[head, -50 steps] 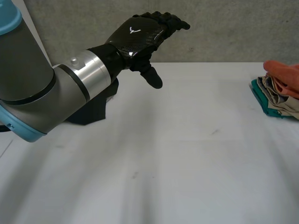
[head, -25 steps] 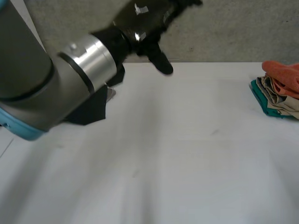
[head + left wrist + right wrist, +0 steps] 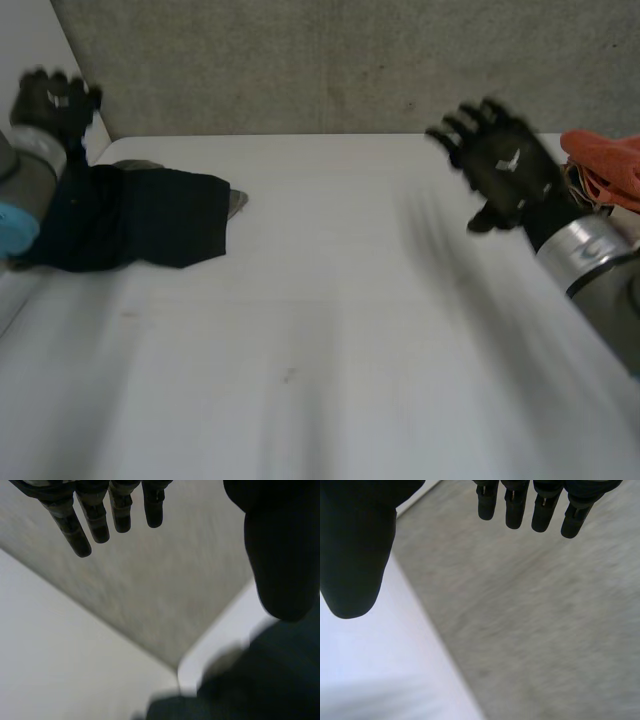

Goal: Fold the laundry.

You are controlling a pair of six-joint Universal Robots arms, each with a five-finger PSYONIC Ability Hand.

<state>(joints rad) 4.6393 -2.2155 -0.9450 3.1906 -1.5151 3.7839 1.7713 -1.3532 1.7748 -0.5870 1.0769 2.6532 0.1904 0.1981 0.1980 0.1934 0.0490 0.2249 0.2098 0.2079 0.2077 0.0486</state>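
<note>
Since neither hand holds any cloth, step in hand: as I judge it, reaching for the next piece to fold, the black garment [image 3: 150, 228].
Left hand [image 3: 55, 100]: raised above the desk [image 3: 350, 330] at its far left corner, beyond the garment; fingers [image 3: 95, 522] straight, thumb apart, empty.
Right hand [image 3: 505, 165]: in the air just beside the stack of folded clothes [image 3: 603, 168]; fingers spread wide, empty.
Black garment: lying loosely bunched on the left side of the desk, its left part behind the left arm, with a grey scrap [image 3: 236, 201] showing at its right far corner.
Stack: at the right edge, orange cloth on top, well apart from the garment.
Doing it well: bring 1 hand to each end of the garment and pinch an edge or corner, not the middle. Draw it onto the bare centre of the desk and spread it flat before making any fold.
Care: the garment's outline is partly hidden, so find its corners first. Swing the right arm clear of the stack so the finished pile is not knocked.
</note>
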